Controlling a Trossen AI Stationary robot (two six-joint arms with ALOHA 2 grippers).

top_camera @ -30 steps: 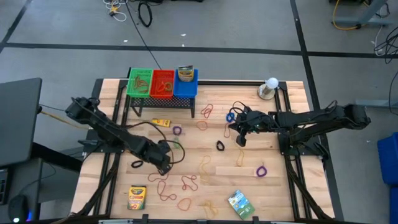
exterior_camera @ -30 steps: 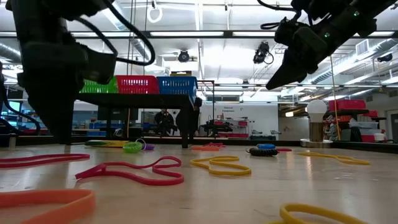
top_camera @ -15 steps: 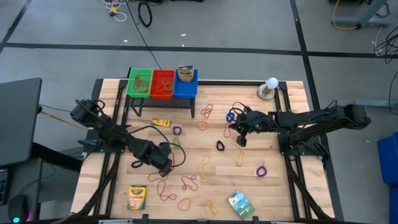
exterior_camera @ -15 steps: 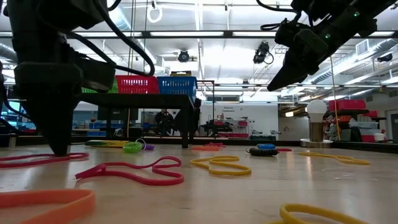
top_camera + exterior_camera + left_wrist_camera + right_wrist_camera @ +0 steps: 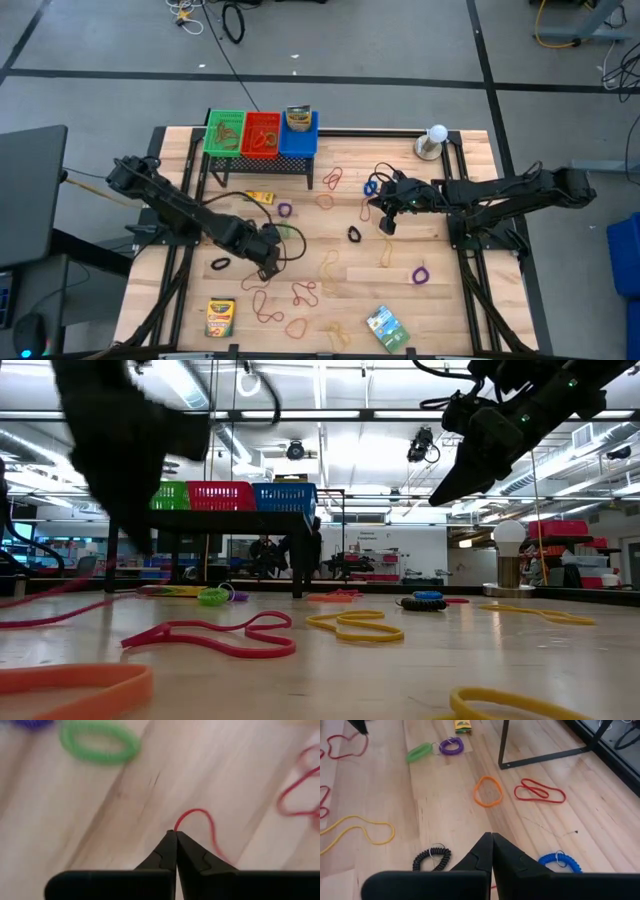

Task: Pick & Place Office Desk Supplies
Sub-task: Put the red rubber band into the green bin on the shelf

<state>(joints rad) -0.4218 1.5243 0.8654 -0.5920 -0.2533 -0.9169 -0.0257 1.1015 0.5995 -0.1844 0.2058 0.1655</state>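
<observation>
Several rubber bands lie scattered on the wooden table (image 5: 450,300). My left gripper (image 5: 268,262) is at the near left, shut on a thin red rubber band (image 5: 202,816); in the low view the gripper (image 5: 130,535) hangs above the table. My right gripper (image 5: 385,225) hovers shut over the middle right, with nothing between its fingers (image 5: 491,836); an orange band (image 5: 488,791) and a black coil band (image 5: 432,857) lie ahead of it. A crayon box (image 5: 220,317) and a green packet (image 5: 386,327) lie flat by the near edge. My left gripper pinches a bend of the red band (image 5: 179,824) between its two fingertips, which come from above, slanting down. A short loop of the band sticks out past the tips. The rest of the band (image 5: 60,612) trails down to the table.
A black rack (image 5: 262,165) with green, red and blue bins stands at the far left, a small crayon box (image 5: 260,197) in front of it. A white ball on a round base (image 5: 436,135) stands at the far right. A green coil band (image 5: 100,742) lies near my left gripper.
My left gripper has shut on the red band at the table top, then risen and shifted a little toward the right edge. The held end of the band has lifted off the table; its other part stays on the wood.
</observation>
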